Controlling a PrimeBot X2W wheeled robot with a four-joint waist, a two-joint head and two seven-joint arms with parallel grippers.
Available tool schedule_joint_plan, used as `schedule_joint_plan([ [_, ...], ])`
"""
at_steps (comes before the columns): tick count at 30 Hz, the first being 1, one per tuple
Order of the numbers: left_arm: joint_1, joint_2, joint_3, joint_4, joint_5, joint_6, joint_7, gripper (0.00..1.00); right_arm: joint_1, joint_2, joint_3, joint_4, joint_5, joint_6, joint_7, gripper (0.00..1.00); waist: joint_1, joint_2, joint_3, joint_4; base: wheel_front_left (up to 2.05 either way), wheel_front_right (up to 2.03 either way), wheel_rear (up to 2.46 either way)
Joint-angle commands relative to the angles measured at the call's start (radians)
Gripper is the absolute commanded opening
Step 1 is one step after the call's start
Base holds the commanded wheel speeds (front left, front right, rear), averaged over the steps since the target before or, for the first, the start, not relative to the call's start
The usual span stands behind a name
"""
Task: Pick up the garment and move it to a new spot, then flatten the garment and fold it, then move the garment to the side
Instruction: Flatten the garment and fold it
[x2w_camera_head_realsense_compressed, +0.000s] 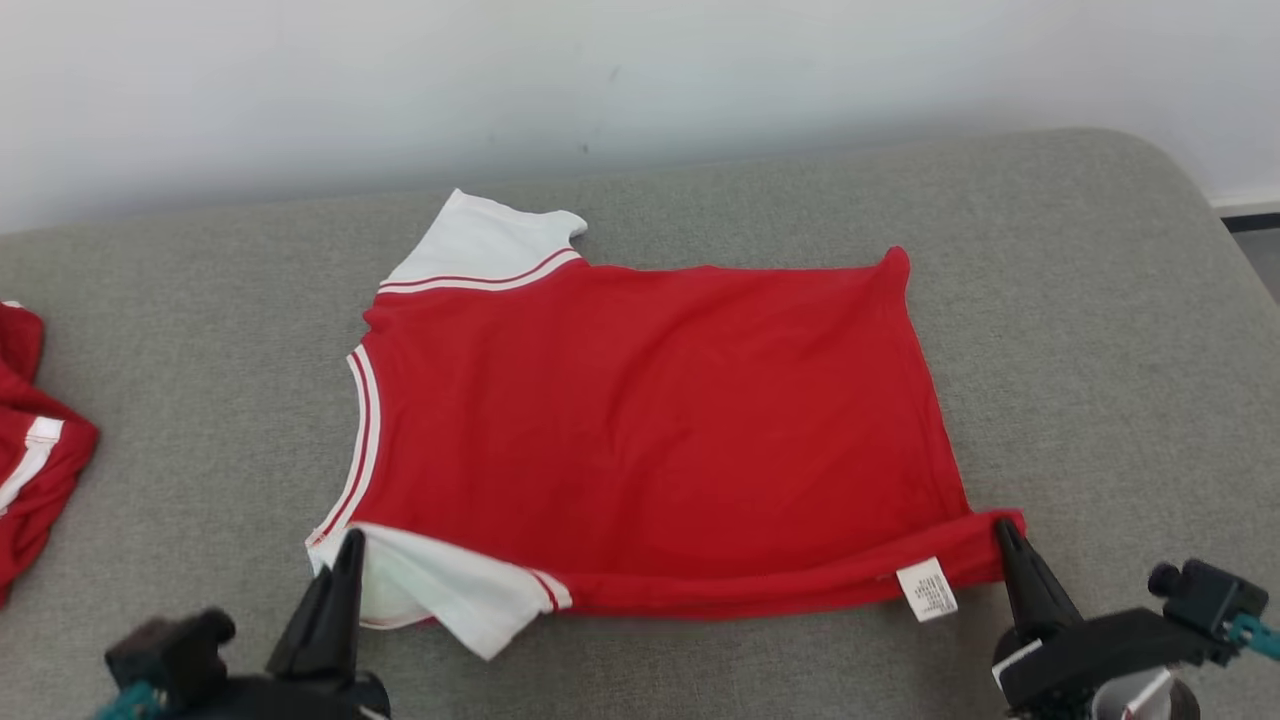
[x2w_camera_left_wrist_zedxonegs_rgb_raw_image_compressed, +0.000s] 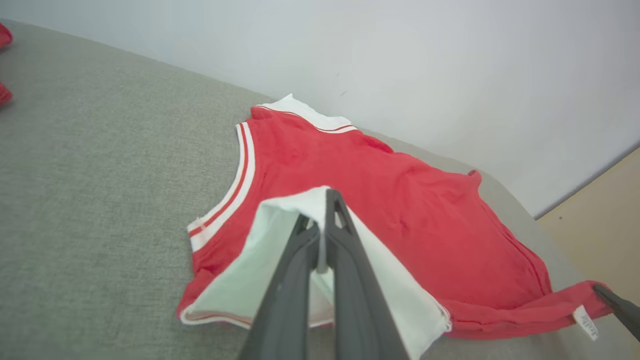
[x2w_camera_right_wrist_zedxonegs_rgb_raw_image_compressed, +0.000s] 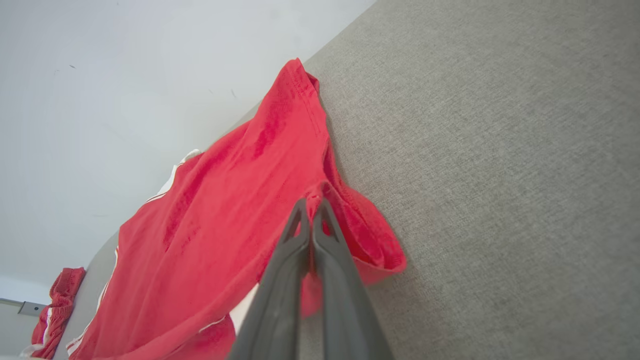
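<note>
The garment (x2w_camera_head_realsense_compressed: 650, 420) is a red shirt with white sleeves and striped trim, lying spread on the grey cushion with its collar to the left. Its near edge is lifted and rolled slightly. My left gripper (x2w_camera_head_realsense_compressed: 350, 540) is shut on the near white sleeve, and in the left wrist view my left gripper (x2w_camera_left_wrist_zedxonegs_rgb_raw_image_compressed: 325, 197) pinches the white cloth (x2w_camera_left_wrist_zedxonegs_rgb_raw_image_compressed: 260, 270). My right gripper (x2w_camera_head_realsense_compressed: 1003, 527) is shut on the near hem corner beside a white label (x2w_camera_head_realsense_compressed: 927, 589). In the right wrist view my right gripper (x2w_camera_right_wrist_zedxonegs_rgb_raw_image_compressed: 312, 202) clamps the red hem fold (x2w_camera_right_wrist_zedxonegs_rgb_raw_image_compressed: 360, 235).
Another red and white garment (x2w_camera_head_realsense_compressed: 30, 440) lies bunched at the cushion's left edge. The grey cushion (x2w_camera_head_realsense_compressed: 1100, 330) ends against a pale wall (x2w_camera_head_realsense_compressed: 640, 70) behind; its rounded right corner drops to the floor (x2w_camera_left_wrist_zedxonegs_rgb_raw_image_compressed: 600, 220).
</note>
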Motion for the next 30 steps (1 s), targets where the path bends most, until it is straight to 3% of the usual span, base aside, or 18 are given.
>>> schedule_joint_plan([
  [1, -0.051, 0.013, 0.001, 0.026, 0.011, -0.01, 0.012, 0.0, -0.034, -0.009, 0.006, 0.023, -0.008, -0.002, 0.001, 0.0, -0.0001, -0.0001, 0.012, -0.013, 0.0, 0.0, 0.0],
  [19, -0.427, 0.016, -0.052, 0.421, 0.058, -0.099, 0.071, 0.0, -0.382, -0.042, 0.079, 0.347, -0.053, -0.002, -0.055, 0.0, -0.0001, -0.0001, 0.087, -0.027, 0.0, 0.0, 0.0],
  [20, -0.437, 0.014, -0.054, 0.438, 0.064, -0.099, 0.06, 0.33, -0.393, -0.043, 0.083, 0.362, -0.052, -0.002, -0.063, 0.6, -0.0001, -0.0001, 0.087, -0.027, 0.0, 0.0, 0.0],
  [21, -0.443, 0.012, -0.057, 0.454, 0.068, -0.103, 0.051, 0.62, -0.399, -0.042, 0.089, 0.375, -0.047, -0.002, -0.071, 1.0, -0.0001, -0.0001, 0.087, -0.026, 0.0, 0.0, 0.0],
  [22, -0.446, 0.007, -0.062, 0.466, 0.074, -0.106, 0.04, 1.0, -0.401, -0.044, 0.095, 0.386, -0.044, -0.002, -0.081, 1.0, -0.0001, -0.0001, 0.085, -0.023, 0.0, 0.0, 0.0],
  [30, -0.395, -0.017, -0.049, 0.523, 0.074, -0.114, -0.068, 1.0, -0.329, -0.095, 0.135, 0.407, -0.063, -0.002, -0.18, 1.0, -0.0001, -0.0001, 0.036, -0.001, 0.0, 0.0, 0.0],
])
